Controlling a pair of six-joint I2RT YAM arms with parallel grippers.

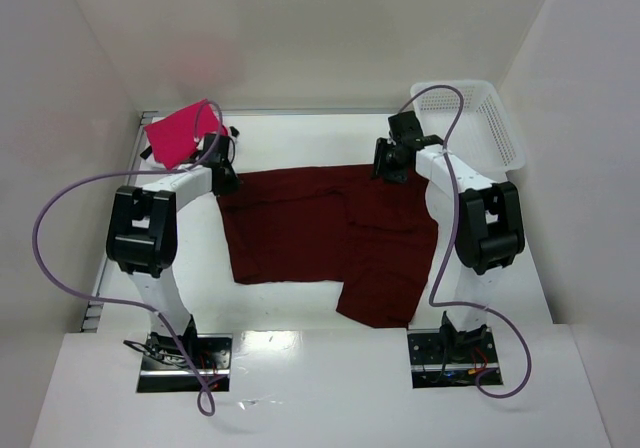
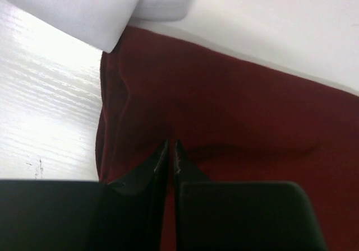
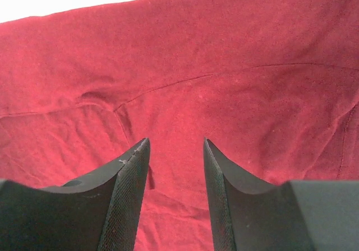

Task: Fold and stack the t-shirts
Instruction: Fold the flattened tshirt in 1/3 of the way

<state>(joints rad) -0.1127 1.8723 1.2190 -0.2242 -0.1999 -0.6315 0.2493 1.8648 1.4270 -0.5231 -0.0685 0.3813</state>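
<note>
At the middle of the white surface (image 1: 300,138) the maroon t-shirt (image 1: 320,233) lies spread flat, 1 flap reaching nearer the right arm's base. The left hand (image 1: 225,180) sits at its far left corner, fingers (image 2: 160,167) pinched almost together on the cloth. The right hand (image 1: 390,163) is at the far right edge, its 2 fingers (image 3: 132,178) apart over the fabric, gripping nothing. The pink-red t-shirt (image 1: 180,133), folded small, lies far left. A white t-shirt (image 2: 112,10) touches the maroon corner. A white mesh basket (image 1: 490,118) stands far right.
</note>
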